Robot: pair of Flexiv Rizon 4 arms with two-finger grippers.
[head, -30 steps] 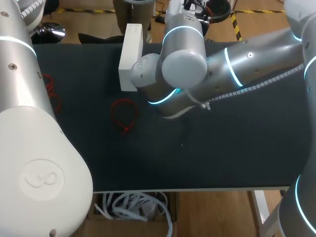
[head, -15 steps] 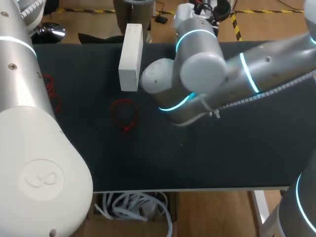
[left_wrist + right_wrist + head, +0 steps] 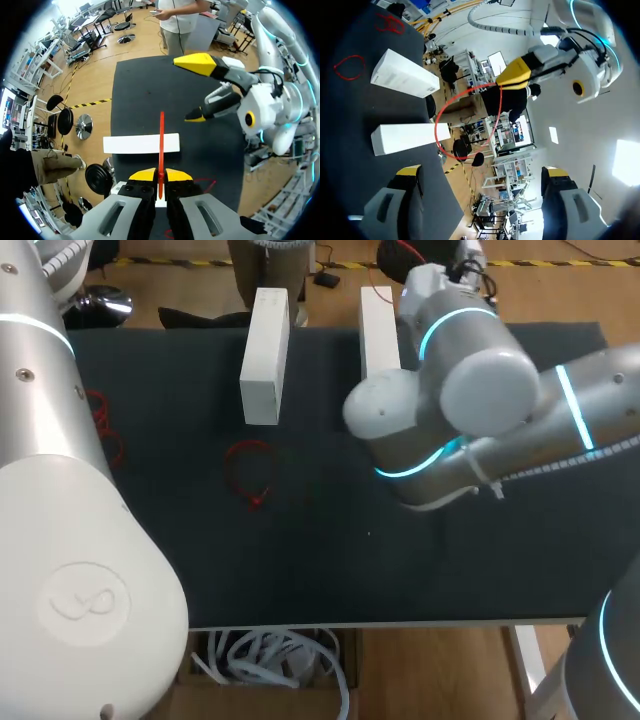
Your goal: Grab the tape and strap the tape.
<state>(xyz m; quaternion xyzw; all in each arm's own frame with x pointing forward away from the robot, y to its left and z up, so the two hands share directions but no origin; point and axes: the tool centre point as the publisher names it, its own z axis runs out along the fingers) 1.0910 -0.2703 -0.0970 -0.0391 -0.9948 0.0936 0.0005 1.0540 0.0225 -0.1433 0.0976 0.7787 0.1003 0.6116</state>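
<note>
**Ana:** What has the left gripper (image 3: 160, 175) got?

**Ben:** The red tape (image 3: 161, 135). Its two yellow tips are pressed tight together on one end of it. The rest of the tape sticks out ahead of the tips, up in the air over the table (image 3: 450, 560). From that arm's camera it crosses over one of the white blocks. From the other arm's camera it bends round in a big curve.

**Ana:** And the right gripper (image 3: 482, 171)?

**Ben:** Nothing in it. Its fingers (image 3: 409, 172) are spread very wide. It is up in the air too, facing the left gripper. The tape is out ahead of it and does not touch it.

**Ana:** Where is the right arm (image 3: 470, 390)?

**Ben:** It comes in from the right side. Its big bent joint hangs over the far right part of the table.

**Ana:** What lies on the table?

**Ben:** Two long blocks by the far edge. The left white block (image 3: 265, 355) is well apart from the arm. The right white block (image 3: 378, 330) is just beside it. A red loop (image 3: 254, 498) lies flat near the left white block, on its near side, not touching it. A red bundle (image 3: 103, 425) sits at the left edge.
</note>
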